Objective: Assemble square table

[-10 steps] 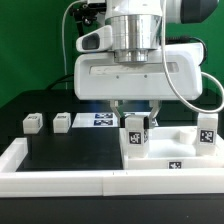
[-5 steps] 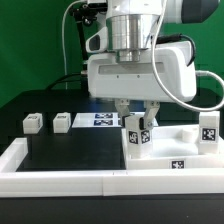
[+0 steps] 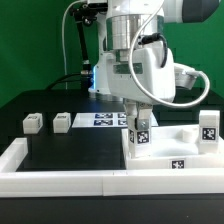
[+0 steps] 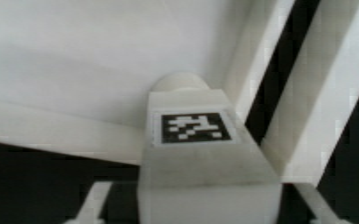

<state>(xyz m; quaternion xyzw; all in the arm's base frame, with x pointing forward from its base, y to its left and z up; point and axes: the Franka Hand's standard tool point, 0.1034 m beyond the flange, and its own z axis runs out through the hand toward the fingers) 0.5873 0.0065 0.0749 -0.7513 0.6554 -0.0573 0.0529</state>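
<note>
End effector (image 3: pixel 139 112) is hanging straight down from the big white arm housing, over the near corner of the white tabletop (image 3: pixel 165 152). Tabletop is lying flat on the black worktop (image 3: pixel 70 145) at the exterior view's right, just behind the front white rail, and is showing a small tag (image 3: pixel 177 165) on its front edge. One tagged leg (image 3: pixel 139 132) is standing upright at that near corner, and the jaws are sitting either side of its top. In the wrist view the same leg (image 4: pixel 197 128) is filling the middle, its tag facing the camera, with the pale slab (image 4: pixel 87 60) spreading behind it. Grip: the jaws are set narrow and pressing on the leg. A second leg (image 3: pixel 208 130) is standing upright at the slab's right side, well apart from the first. Two more legs are lying loose on the worktop at the exterior view's left: one (image 3: pixel 32 122) farther out and one (image 3: pixel 62 121) just beside the marker board (image 3: pixel 103 119), which is lying flat behind the arm.
</note>
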